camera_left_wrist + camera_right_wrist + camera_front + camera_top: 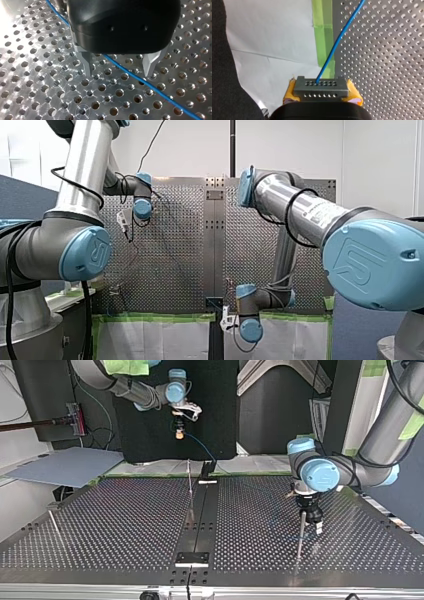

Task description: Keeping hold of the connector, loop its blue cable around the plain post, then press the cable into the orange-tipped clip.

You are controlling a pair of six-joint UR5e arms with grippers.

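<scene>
Connector [320, 87] is pinched in the right claw [322, 93]; blue cable [335, 48] is trailed toward four o'clock in top view, straddled ungripped by the wide-open left claw [118, 72].

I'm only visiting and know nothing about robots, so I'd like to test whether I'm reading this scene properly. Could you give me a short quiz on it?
1. True or false: my right gripper is shut on the connector.
2. What colour is the cable that leaves the connector? A red, B blue, C green.
3. Fill in the gap: in the left wrist view, the metal fingers of my left gripper stand ___, and the cable crosses the perforated table beneath them.

Key: 1 true; 2 B; 3 open.
</scene>
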